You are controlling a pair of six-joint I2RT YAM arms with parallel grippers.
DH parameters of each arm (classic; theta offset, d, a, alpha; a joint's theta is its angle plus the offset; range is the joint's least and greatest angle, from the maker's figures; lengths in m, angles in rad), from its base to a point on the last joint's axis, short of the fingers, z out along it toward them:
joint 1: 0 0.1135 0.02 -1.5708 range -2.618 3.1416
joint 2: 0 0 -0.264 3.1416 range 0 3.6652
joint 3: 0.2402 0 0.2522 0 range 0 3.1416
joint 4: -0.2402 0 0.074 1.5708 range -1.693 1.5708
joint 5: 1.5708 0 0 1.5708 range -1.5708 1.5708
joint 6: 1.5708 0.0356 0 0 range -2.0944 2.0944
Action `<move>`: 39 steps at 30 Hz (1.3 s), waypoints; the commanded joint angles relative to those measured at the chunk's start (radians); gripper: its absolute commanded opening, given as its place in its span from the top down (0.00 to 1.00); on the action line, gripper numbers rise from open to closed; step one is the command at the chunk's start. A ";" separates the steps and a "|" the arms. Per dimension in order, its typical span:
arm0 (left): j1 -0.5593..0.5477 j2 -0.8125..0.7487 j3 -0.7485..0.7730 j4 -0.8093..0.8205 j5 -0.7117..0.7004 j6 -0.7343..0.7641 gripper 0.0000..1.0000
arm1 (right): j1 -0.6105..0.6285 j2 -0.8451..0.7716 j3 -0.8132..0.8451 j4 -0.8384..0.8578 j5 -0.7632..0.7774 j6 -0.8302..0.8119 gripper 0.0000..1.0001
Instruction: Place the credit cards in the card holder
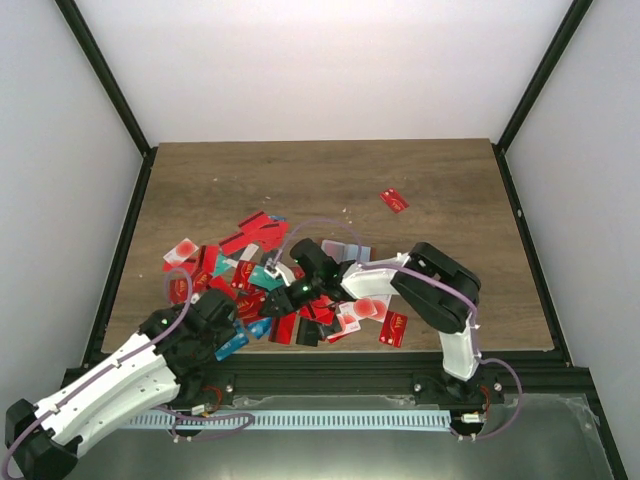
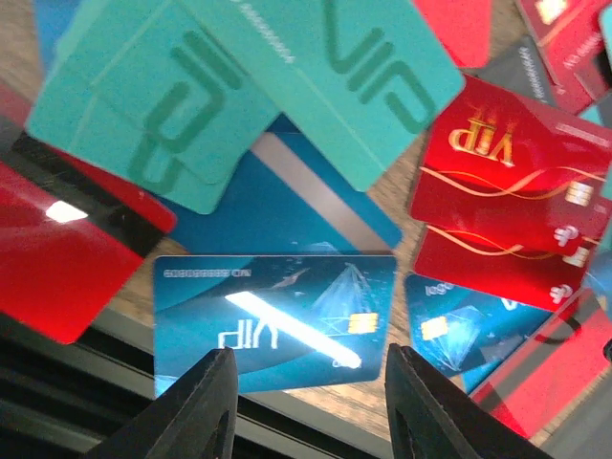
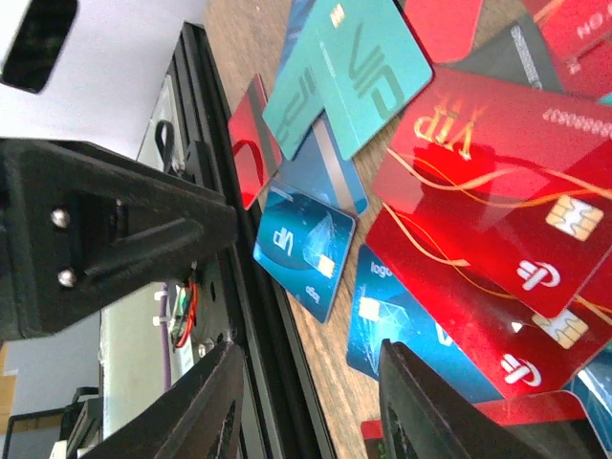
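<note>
Dozens of thin rectangular plastic credit cards (image 1: 262,228), mostly red with some teal and blue, are lying in an overlapping heap on the brown wooden tabletop (image 1: 300,175). A lone red card (image 1: 394,200) is sitting well apart toward the far right. Both arms are reaching into the near side of the heap.

The left claw (image 2: 311,352) is hovering with its fingers apart over a glossy blue VIP card (image 2: 277,306) lying at the tabletop's near edge. It is gripping nothing, and the card is spanning more than the gap between the fingers. The right claw (image 3: 311,346), close by and looking across at the same blue card, is likewise standing apart and empty.

The small brown leather-like card holder is not showing up in any of the three views. Whether it is lying under the cards or behind an arm cannot be told.

Judging by this, the job is barely getting under way. No card is showing inside a holder, and virtually the whole heap is waiting to be picked up, one card at a time.
</note>
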State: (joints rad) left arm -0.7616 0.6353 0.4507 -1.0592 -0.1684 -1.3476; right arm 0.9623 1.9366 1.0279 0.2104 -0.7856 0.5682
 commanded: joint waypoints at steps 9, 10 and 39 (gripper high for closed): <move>0.061 0.079 -0.123 0.070 0.063 -0.097 0.39 | 0.008 0.091 0.022 0.047 -0.096 -0.017 0.59; 0.067 0.068 -0.138 0.073 0.067 -0.101 0.39 | 0.008 0.086 0.014 0.047 -0.094 -0.019 0.59; 0.084 -0.081 -0.196 0.219 0.147 -0.054 0.60 | 0.007 0.049 -0.009 0.047 -0.087 -0.008 0.60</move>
State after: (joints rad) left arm -0.6758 0.5838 0.2775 -0.9855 -0.0536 -1.4334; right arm 0.9623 2.0155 1.0237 0.2409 -0.8639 0.5602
